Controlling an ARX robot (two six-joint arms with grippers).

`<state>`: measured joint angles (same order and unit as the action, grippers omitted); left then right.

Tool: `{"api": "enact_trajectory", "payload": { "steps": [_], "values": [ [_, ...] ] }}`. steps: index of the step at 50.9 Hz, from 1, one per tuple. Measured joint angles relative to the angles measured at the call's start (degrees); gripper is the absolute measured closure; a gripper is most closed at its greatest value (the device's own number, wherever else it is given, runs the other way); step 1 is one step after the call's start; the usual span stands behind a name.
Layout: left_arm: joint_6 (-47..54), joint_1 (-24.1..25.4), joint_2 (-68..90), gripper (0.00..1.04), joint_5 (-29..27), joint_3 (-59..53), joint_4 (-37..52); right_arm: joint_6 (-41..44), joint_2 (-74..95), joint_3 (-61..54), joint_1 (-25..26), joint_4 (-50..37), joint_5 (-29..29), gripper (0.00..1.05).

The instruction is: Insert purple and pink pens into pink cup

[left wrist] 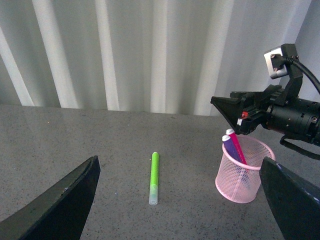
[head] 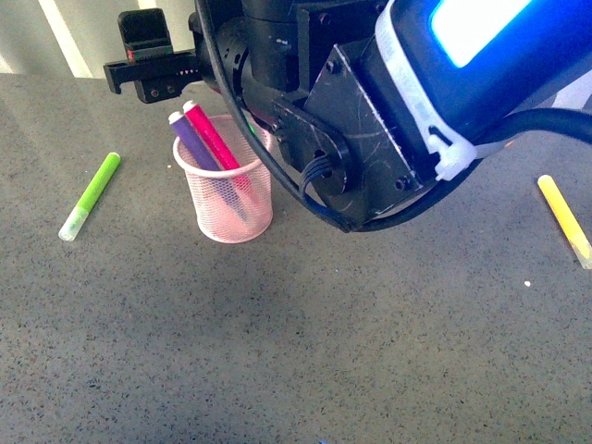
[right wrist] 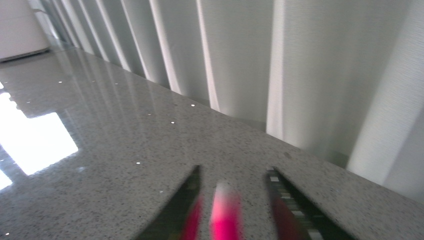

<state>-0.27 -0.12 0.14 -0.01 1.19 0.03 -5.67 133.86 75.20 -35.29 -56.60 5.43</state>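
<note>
Grey speckled tabletop (head: 277, 351) before pleated white curtains (left wrist: 150, 50).

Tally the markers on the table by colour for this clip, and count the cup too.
Purple pen: 1
Pink pen: 1
Lime-green marker: 1
Yellow marker: 1
Pink cup: 1
Total: 5

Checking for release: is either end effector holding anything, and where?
Nothing seems held. The pink pen's cap end sits between the right end effector's spread fingers, gaps either side; the left end effector is open, empty.
</note>
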Motion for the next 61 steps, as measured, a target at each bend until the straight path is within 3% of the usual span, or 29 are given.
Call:
{"api": "enact_trajectory", "payload": {
  "steps": [8,17,25,35,43,49,53,61],
  "values": [
    [0.00,0.00,0.00,0.07,0.00,0.00,0.00,0.07,-5.22,-2.71,1.57,0.57,-2.21,0.05],
    [0.00,0.00,0.00,0.07,0.00,0.00,0.00,-0.70,-14.23,-7.74,4.68,3.65,-5.27,0.07],
    [0.00,0.00,0.00,0.07,0.00,0.00,0.00,-4.33,-30.82,-19.12,10.60,15.23,-10.67,0.07],
    [0.00,0.00,0.00,0.07,0.00,0.00,0.00,-3.45,-53.29,-38.56,19.04,28.48,-10.49,0.07],
    [0.00,0.00,-0.02,0.07,0.04,0.00,0.00,-1.77,-59.78,-41.86,20.02,29.38,-9.99,0.07],
    [0.00,0.00,-0.04,0.07,0.00,0.00,0.00,2.78,-58.88,-48.17,19.98,13.33,-18.45,0.24],
    [0.00,0.00,-0.04,0.07,-0.17,0.00,0.00,4.31,-61.05,-52.48,21.33,7.98,-18.14,0.36],
    [0.00,0.00,-0.07,0.07,0.02,0.00,0.00,5.42,-66.99,-58.31,24.39,6.97,-16.13,0.61]
  ]
}}
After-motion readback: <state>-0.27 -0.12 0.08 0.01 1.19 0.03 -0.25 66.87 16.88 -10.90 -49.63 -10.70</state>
